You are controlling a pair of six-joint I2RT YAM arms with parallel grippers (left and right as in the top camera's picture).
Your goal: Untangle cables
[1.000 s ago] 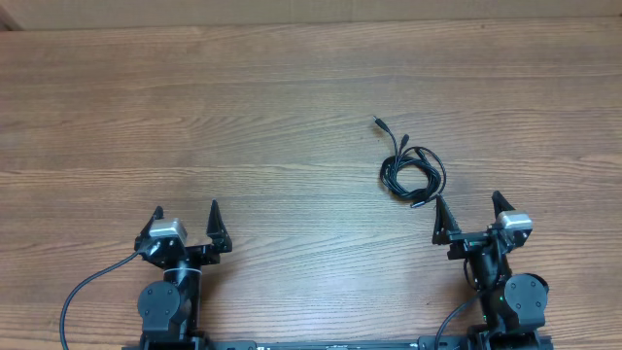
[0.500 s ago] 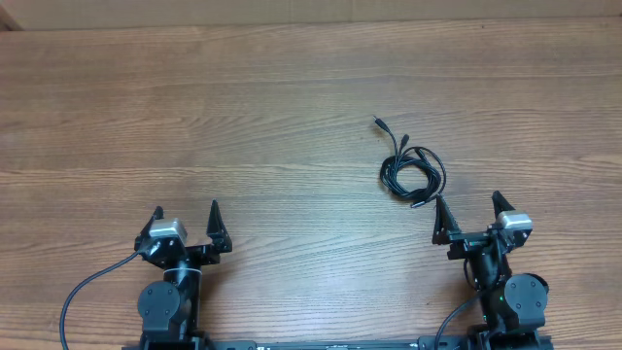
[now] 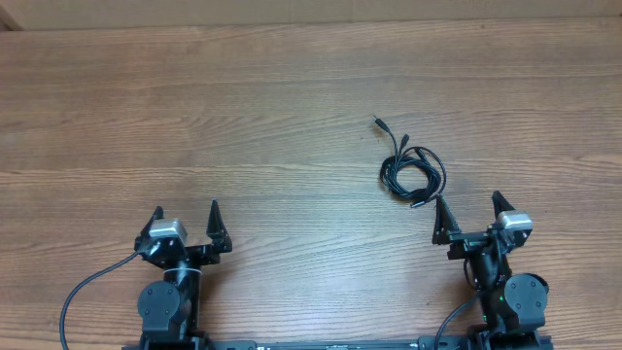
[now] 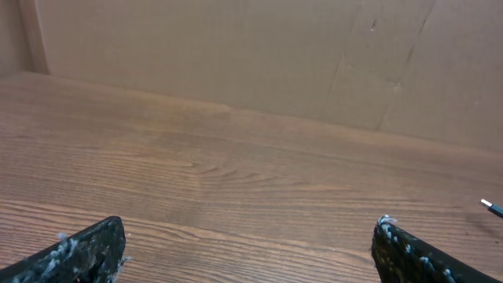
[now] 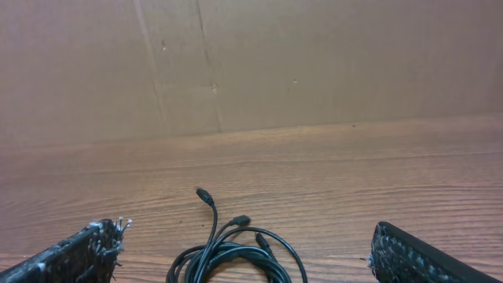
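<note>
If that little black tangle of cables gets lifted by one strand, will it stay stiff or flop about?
Probably floppy: the cables are thin and lie in loose loops, so lifted strands would likely sag and drag the rest. They look light, so a push would probably slide the whole bundle across the wooden table rather than spread it.

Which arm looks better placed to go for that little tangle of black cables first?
The right, likely. The cables lie coiled just ahead of the right gripper, open and empty; the left gripper, also open, sits far across the table.
</note>
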